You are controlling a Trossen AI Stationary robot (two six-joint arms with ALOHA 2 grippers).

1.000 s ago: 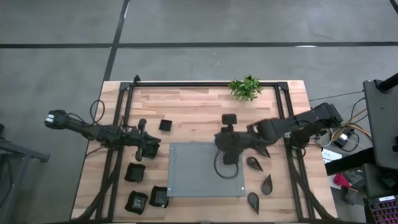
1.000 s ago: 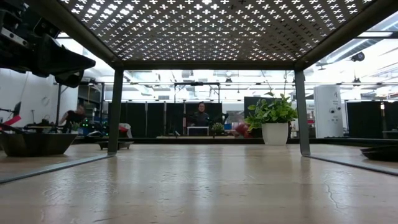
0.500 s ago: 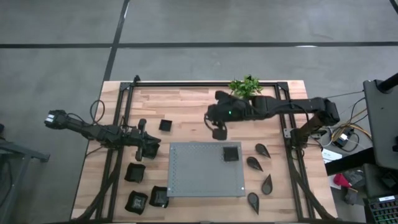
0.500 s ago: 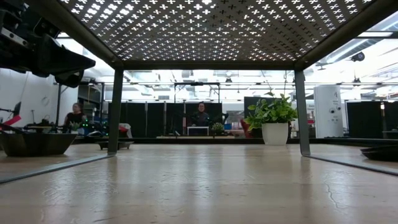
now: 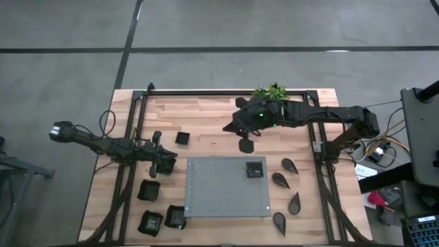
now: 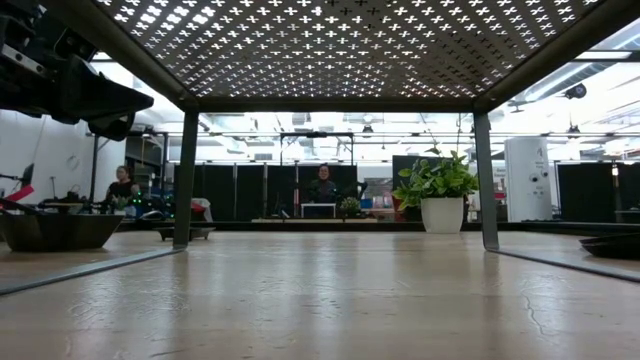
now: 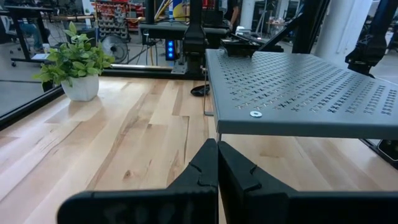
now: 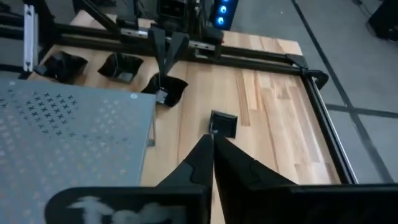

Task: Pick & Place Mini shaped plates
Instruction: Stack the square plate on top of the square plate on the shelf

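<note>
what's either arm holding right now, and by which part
Nothing is held. The right gripper and left gripper both have their jaws shut together, empty.

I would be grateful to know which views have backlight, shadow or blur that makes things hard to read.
Low view: bright ceiling lights and the pale room behind backlight the perforated stand, leaving it and the black dish at the left as dark shapes.
High view: even light, with a soft shadow under the right arm.
Left wrist view: its closed fingers are sharp.
</note>
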